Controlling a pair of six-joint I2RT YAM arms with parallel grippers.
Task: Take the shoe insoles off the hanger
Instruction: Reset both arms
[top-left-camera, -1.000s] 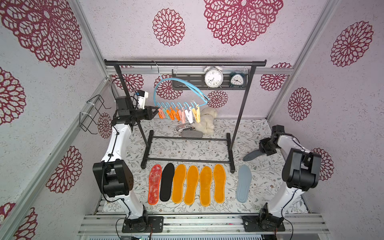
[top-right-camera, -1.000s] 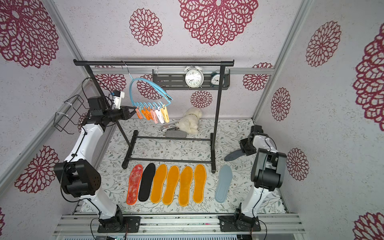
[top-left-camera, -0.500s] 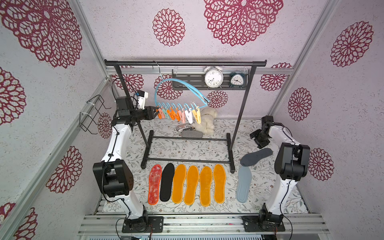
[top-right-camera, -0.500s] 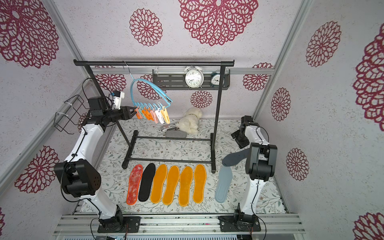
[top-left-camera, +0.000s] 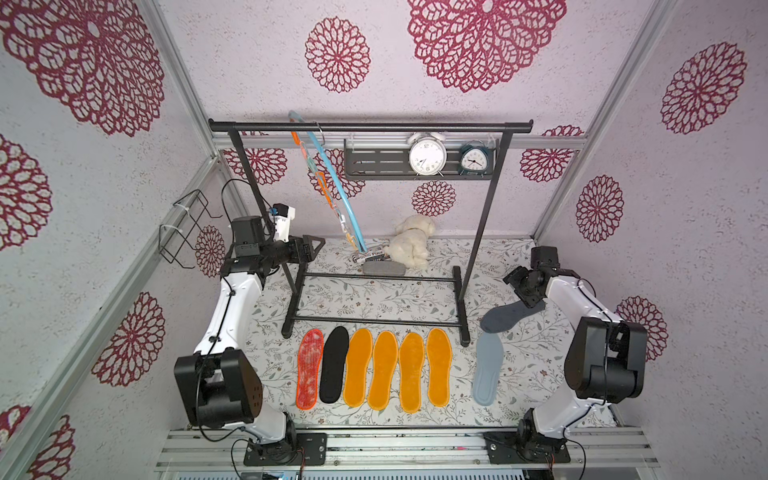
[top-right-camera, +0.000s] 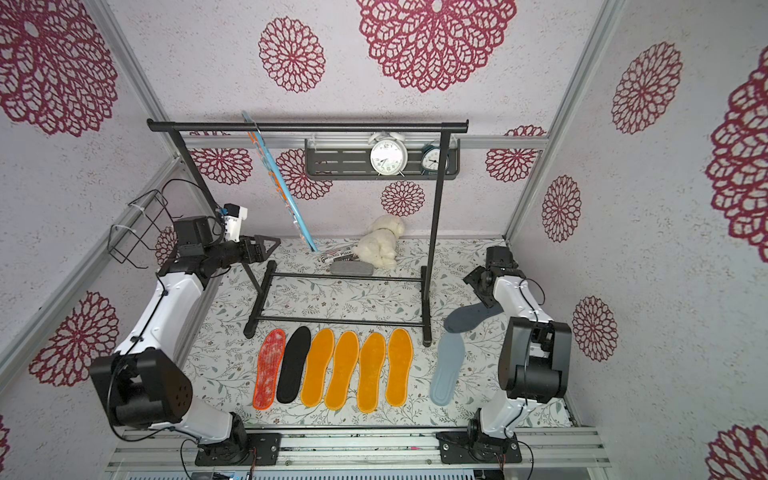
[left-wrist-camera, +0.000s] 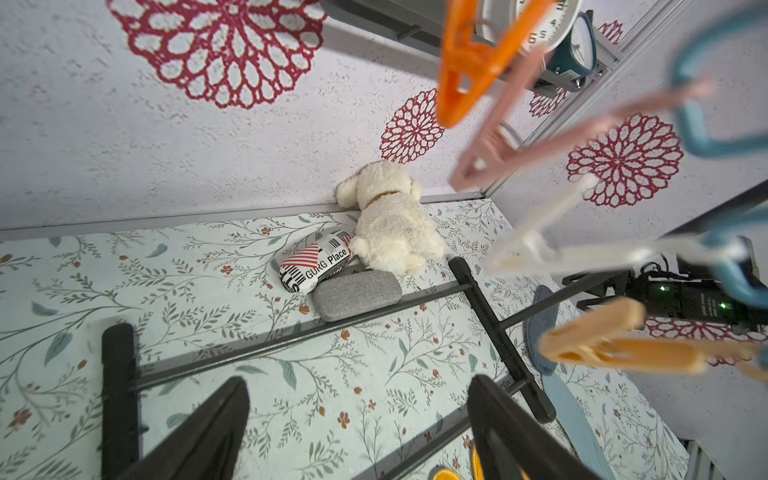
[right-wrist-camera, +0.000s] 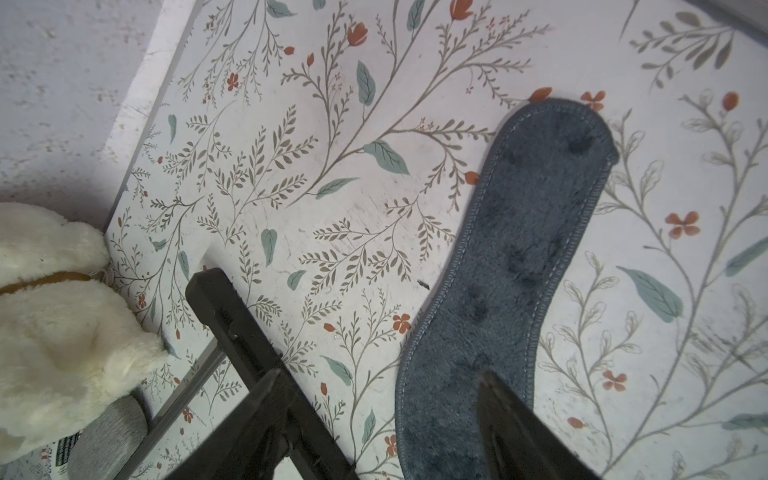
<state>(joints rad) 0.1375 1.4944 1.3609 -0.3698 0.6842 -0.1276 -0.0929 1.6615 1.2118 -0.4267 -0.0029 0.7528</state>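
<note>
On the rack (top-left-camera: 370, 125) rail, the hanger (top-left-camera: 332, 183) has swung edge-on, let go by the left end effector (left-wrist-camera: 357, 382), now spread wide. The right end effector (right-wrist-camera: 380, 386) has opened wide too. The dark grey insole (top-left-camera: 511, 316) lies on the worktop (top-left-camera: 374, 303), touching the pale insole (top-left-camera: 487, 370). Six other insoles (top-left-camera: 382, 370) lie in a row before the rack's foot bars.

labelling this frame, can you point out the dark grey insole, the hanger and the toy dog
dark grey insole (right-wrist-camera: 511, 270): right wrist view, middle of its fuzzy face
hanger (top-left-camera: 360, 244): in a top view, lower end of its blue arc
toy dog (left-wrist-camera: 395, 224): left wrist view, on its back
</note>
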